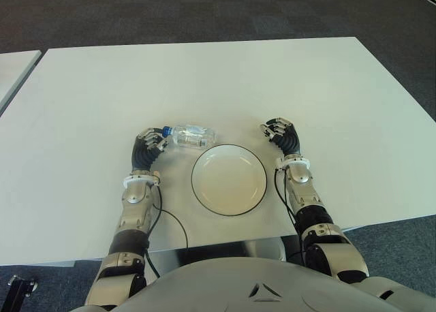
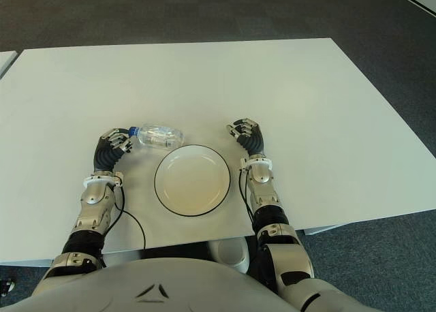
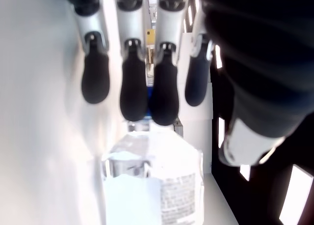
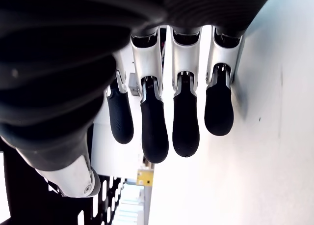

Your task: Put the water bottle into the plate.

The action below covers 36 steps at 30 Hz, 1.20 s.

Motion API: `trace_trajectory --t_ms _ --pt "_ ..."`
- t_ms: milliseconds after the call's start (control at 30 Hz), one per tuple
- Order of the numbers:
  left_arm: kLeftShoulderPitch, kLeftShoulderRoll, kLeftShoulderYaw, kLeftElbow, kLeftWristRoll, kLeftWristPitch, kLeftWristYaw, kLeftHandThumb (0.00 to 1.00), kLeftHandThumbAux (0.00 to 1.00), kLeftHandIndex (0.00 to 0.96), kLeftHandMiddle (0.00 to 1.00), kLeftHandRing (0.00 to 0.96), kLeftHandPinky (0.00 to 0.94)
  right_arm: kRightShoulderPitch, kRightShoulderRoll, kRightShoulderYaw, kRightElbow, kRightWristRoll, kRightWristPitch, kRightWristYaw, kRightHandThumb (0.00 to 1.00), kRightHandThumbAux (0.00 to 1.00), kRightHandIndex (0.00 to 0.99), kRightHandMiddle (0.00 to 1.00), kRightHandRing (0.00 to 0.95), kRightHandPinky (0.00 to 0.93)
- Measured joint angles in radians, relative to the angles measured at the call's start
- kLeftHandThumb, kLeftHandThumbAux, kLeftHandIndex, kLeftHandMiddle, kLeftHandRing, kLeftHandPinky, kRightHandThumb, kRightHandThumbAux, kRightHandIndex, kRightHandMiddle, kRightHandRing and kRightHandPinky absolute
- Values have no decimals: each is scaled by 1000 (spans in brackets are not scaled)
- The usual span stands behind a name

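A clear water bottle (image 1: 193, 136) with a blue cap lies on its side on the white table (image 1: 204, 80), just beyond the upper left rim of the plate. The white plate (image 1: 229, 180) with a dark rim holds nothing. My left hand (image 1: 151, 142) is at the bottle's cap end, left of the plate. In the left wrist view its fingers (image 3: 133, 95) hang loosely curled above the bottle (image 3: 157, 185) without closing on it. My right hand (image 1: 278, 131) shows beside the plate on its right side, with relaxed fingers (image 4: 154, 131) that hold nothing.
The white table stretches wide beyond and to both sides of the hands. Dark carpet lies past its far edge. The corner of a second white table (image 1: 13, 67) shows at the far left.
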Motion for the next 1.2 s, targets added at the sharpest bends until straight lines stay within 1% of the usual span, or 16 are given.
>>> trace_trajectory --t_ms 100,233,300,533,633,700,767,900,1000,1100,1133,1167,1200 --pt "2 0 -2 -4 9 0 7 708 714 436 659 643 628 0 0 0 0 0 -1 0 707 729 433 601 627 650" --pt "6 5 -7 -6 42 -28 27 707 715 436 669 657 649 0 0 0 0 0 -3 0 707 729 433 600 627 649" --pt "10 13 -10 -9 73 -53 46 705 716 436 676 665 656 0 0 0 0 0 -3 0 707 729 433 599 627 648" --pt "48 46 -15 -124 230 -81 168 703 718 436 697 686 671 0 1 -1 -1 0 -3 -2 707 729 434 597 629 651" --pt "72 46 -24 -215 314 -61 229 704 718 436 705 691 675 1 2 -1 -1 0 -3 -4 707 729 434 597 629 649" --pt "92 41 -37 -293 384 -21 269 705 718 435 708 693 679 1 3 0 -2 0 -3 -5 707 729 434 597 629 648" --pt "99 39 -49 -336 459 4 327 706 718 435 708 692 679 1 4 0 -2 -1 -3 -6 707 729 433 596 628 649" --pt "86 57 -82 -341 621 33 459 708 717 434 704 690 666 1 9 3 -2 -5 -3 -9 707 729 434 597 628 652" --pt "68 81 -97 -337 688 54 514 709 716 433 702 693 663 1 9 3 -2 -5 -2 -13 707 729 434 597 629 654" --pt "44 110 -112 -334 734 79 543 709 715 432 694 688 657 1 9 3 -2 -6 -2 -18 707 729 434 596 630 655" --pt "36 120 -118 -335 747 87 550 755 700 422 636 659 630 1 9 3 -2 -6 -2 -19 707 729 434 595 630 655" --pt "29 130 -124 -335 761 95 557 784 690 416 599 640 612 1 9 3 -2 -7 -2 -20 707 729 434 594 630 655" --pt "21 140 -130 -335 776 102 563 794 687 417 574 609 585 1 9 3 -2 -8 -2 -21 707 729 434 594 630 655"
